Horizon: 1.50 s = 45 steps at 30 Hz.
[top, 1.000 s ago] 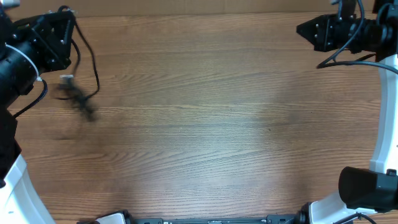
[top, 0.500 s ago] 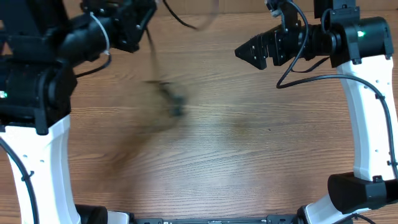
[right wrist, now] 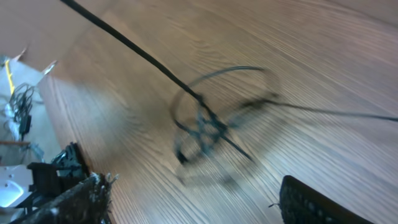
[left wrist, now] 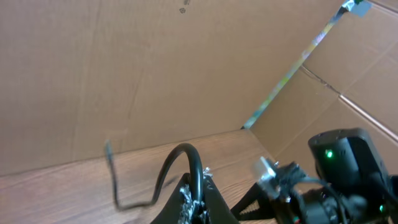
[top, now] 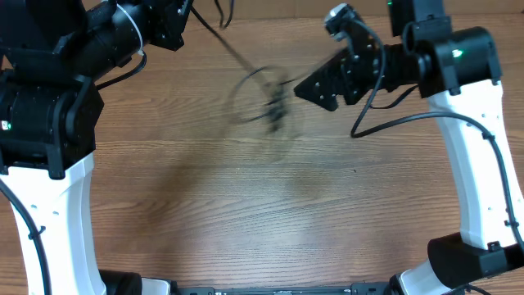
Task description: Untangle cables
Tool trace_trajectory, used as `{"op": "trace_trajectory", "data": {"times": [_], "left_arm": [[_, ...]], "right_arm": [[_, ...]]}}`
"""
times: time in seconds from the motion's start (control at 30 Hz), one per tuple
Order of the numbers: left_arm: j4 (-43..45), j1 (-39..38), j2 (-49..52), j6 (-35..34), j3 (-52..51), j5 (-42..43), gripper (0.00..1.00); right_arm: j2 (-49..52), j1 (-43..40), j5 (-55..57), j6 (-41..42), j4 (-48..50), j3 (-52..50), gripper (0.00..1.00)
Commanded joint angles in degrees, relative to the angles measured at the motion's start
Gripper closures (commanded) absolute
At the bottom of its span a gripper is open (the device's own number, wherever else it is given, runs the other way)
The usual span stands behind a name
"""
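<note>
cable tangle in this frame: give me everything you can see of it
The cable tangle is a motion-blurred knot of thin black cords ringed by a loose loop. One strand runs taut up-left to the shut left gripper; another leads off to one side. It seems lifted off the wooden table, with a faint shadow beneath. The open right gripper sits beside it, apparently not touching. Plug ends cannot be made out.

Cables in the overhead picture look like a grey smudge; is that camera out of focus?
Overhead: only the cables smear, while the table grain stays sharp, so it is likely motion blur, not focus. Right wrist: the cables are streaked and ghosted too. Left wrist: the cardboard wall is evenly lit, no glare.
</note>
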Motion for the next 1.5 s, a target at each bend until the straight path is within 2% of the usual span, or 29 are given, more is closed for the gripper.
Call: {"op": "trace_trajectory", "data": {"times": [0.0, 0.27, 0.5, 0.73, 0.9, 1.47], "left_arm": [[0.6, -0.5, -0.5, -2.4, 0.8, -0.5, 0.96], [1.6, -0.5, -0.7, -4.2, 0.8, 1.0, 0.96], [5.2, -0.5, -2.0, -6.0, 0.8, 0.3, 0.96], [7.5, -0.5, -3.1, -12.2, 0.8, -0.9, 0.96], [7.7, -0.5, -5.0, -12.5, 0.8, 0.3, 0.96], [8.4, -0.5, -8.7, -12.8, 1.1, 0.4, 0.96]], "right_arm": [[-1.8, 4.1, 0.0, -1.3, 1.2, 0.3, 0.16], [0.1, 13.3, 7.5, -1.3, 2.7, 0.3, 0.16], [1.6, 17.1, 11.7, -1.7, 6.2, 0.3, 0.16], [2.7, 18.2, 11.7, -3.7, 8.5, 0.3, 0.16], [5.1, 18.2, 11.7, -5.7, 8.6, 0.1, 0.19], [6.4, 18.3, 9.5, -5.6, 11.6, -3.1, 0.19]]}}
